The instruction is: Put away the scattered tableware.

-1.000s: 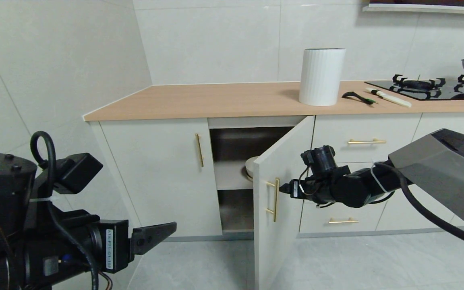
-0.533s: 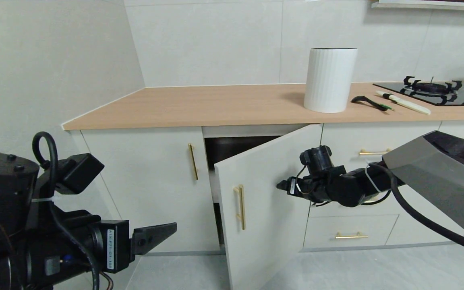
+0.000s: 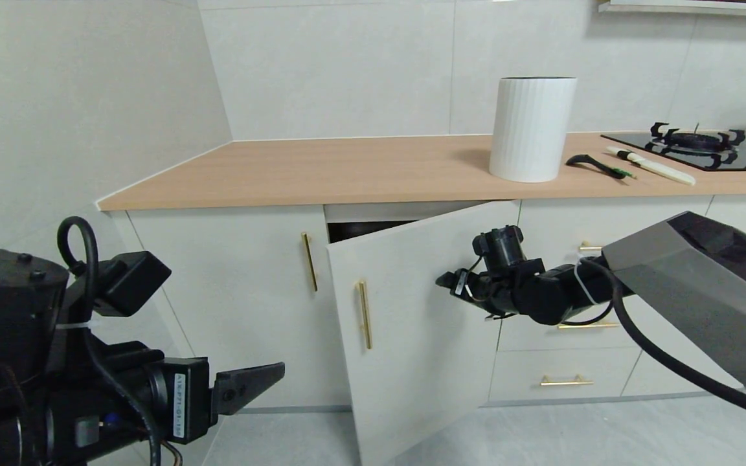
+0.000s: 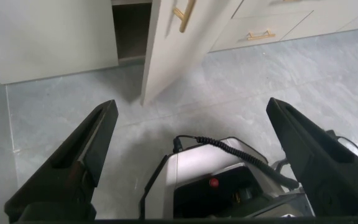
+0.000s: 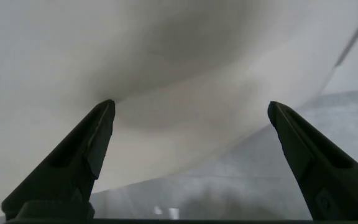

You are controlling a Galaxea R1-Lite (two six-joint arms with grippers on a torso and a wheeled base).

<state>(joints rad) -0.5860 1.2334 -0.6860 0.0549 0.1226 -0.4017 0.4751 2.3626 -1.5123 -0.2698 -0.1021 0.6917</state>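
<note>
The white cabinet door point(image 3: 412, 323) with a gold handle point(image 3: 363, 315) stands slightly ajar, leaving a dark gap point(image 3: 360, 228) along its top. My right gripper point(image 3: 444, 281) is at the door's outer face, open, with nothing between its fingers; in the right wrist view the door face point(image 5: 166, 56) lies just beyond the gripper point(image 5: 191, 107). My left gripper point(image 3: 263, 378) hangs low at the left, open and empty, over the floor point(image 4: 229, 93). On the counter lie a black utensil point(image 3: 590, 163) and a white-handled knife point(image 3: 651, 167).
A tall white ribbed container point(image 3: 531, 128) stands on the wooden counter point(image 3: 315, 171). A gas hob point(image 3: 703, 145) is at the far right. Drawers with gold handles point(image 3: 566, 380) sit right of the door. A tiled wall closes the left side.
The door has swung from wide open to nearly closed, hiding the bowl on the shelf inside. My right gripper moved left with it. The head view also shifted. The left arm stayed put.
</note>
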